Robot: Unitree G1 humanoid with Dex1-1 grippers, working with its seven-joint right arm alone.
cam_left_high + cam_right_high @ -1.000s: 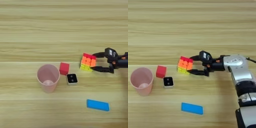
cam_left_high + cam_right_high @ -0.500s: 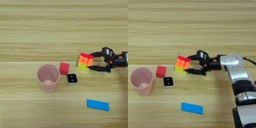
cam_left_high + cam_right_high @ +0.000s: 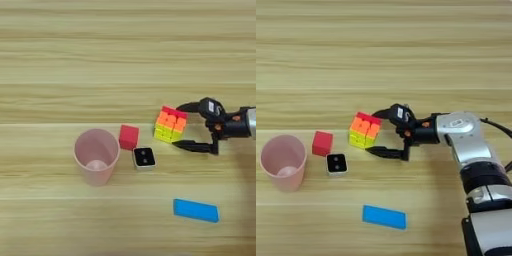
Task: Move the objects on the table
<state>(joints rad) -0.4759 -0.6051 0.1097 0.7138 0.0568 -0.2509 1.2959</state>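
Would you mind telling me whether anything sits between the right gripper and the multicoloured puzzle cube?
Nothing visible does. The right gripper is open right beside the puzzle cube; its two black fingers reach to the cube's right side, with only bare table in the gap.

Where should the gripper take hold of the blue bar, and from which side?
Across its two long edges near the middle, coming from above: the blue bar lies flat on the table, slightly skewed, with open space all around it.

We look down from the head onto the tabletop (image 3: 60, 50), which fills both views. Our right eye reaches further right; both share the cup (image 3: 283, 161).
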